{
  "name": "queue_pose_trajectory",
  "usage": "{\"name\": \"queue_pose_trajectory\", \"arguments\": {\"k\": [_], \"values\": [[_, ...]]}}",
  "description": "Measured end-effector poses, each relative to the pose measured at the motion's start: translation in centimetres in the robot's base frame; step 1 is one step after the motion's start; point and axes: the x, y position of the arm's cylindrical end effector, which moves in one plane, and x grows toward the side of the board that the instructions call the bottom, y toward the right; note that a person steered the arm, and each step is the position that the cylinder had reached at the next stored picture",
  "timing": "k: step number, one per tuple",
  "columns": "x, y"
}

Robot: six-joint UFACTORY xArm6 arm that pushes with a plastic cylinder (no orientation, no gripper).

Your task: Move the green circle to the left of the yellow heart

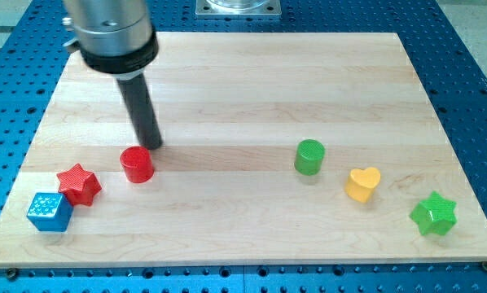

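The green circle point(309, 156) stands right of the board's middle. The yellow heart point(362, 184) lies just to its lower right, a small gap between them. My tip point(153, 146) is far to the view's left of both, just above and to the right of the red circle point(136, 164), close to it or touching it.
A red star point(79, 184) and a blue cube point(49, 212) sit at the lower left, touching each other. A green star point(433, 214) lies at the lower right near the wooden board's point(243, 73) edge. The arm's body point(111, 31) hangs over the upper left.
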Motion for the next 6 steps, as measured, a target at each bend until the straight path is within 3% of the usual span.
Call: {"name": "queue_pose_trajectory", "arguments": {"k": [1, 2, 4, 5, 6], "values": [[5.6, -2.7], [6.6, -3.6], [-3.8, 11.5], [-2.7, 22.2], [1.7, 22.8]]}}
